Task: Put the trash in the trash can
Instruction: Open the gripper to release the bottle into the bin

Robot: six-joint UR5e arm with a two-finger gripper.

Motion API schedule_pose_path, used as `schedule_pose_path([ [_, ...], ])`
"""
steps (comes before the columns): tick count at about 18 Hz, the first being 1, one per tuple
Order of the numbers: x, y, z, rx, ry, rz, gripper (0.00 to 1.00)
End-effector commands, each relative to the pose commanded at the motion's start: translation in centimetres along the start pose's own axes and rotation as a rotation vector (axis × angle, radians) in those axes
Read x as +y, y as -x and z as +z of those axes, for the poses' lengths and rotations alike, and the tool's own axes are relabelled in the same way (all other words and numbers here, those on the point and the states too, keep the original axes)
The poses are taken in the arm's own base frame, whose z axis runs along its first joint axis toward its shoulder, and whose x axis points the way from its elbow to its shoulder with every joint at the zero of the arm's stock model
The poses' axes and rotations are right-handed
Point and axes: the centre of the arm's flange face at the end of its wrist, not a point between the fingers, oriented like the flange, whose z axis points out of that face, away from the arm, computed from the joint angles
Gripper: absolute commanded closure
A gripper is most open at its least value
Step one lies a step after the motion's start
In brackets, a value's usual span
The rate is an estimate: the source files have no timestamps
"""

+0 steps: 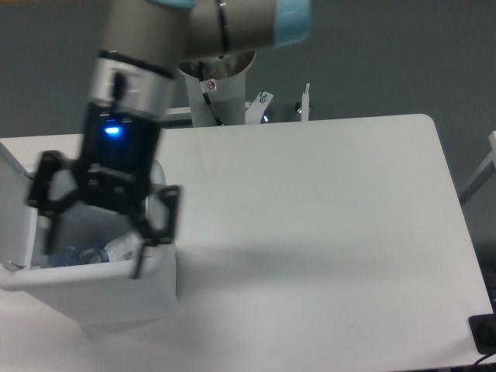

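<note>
The trash can (93, 293) is a white rectangular bin at the table's front left, with its lid (11, 164) swung open on the left. Inside it lies the clear crushed plastic bottle (76, 255), and a white crumpled piece (122, 247) that looks like the wrapper lies to its right. My gripper (97, 249) hangs over the bin's opening, blurred by motion. Its black fingers (51, 225) are spread wide and hold nothing. The fingertips are well above the rim. The gripper body hides the back of the bin's inside.
The white table (310, 217) runs to the right and ends in a rounded far-right corner. The arm's white base post (217, 89) and small brackets stand at the table's back edge. A black object (483, 333) sits off the front right corner.
</note>
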Motion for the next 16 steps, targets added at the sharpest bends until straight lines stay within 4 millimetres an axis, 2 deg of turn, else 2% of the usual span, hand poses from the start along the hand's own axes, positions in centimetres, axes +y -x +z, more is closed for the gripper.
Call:
schedule_pose_path([
  [1,0.2,3.8,-0.4,-0.048,0.002,-0.014,0.00],
  [3,1.1,9.2,-1.4,-0.116,0.018,-0.003,0.00],
  [4,1.9,11.3,-1.5,-0.142,0.038,0.023,0.00],
  [6,3.0,14.2,-2.2,-0.190,0.089,0.104,0.00],
  [7,3.9,17.3,-3.4,-0.234,0.134,0.162,0.00],
  [9,4.8,20.0,-5.1,-0.258,0.208,0.237,0.00],
  [10,5.9,21.3,-5.4,-0.257,0.272,0.265,0.00],
  [11,6.7,22.8,-7.6,-0.278,0.364,0.336,0.00],
  [13,8.1,24.9,-10.2,-0.280,0.496,0.436,0.00],
  [15,8.9,25.7,-10.6,-0.279,0.548,0.464,0.00],
  [16,9.2,26.8,-11.6,-0.295,0.563,0.457,0.00],
])
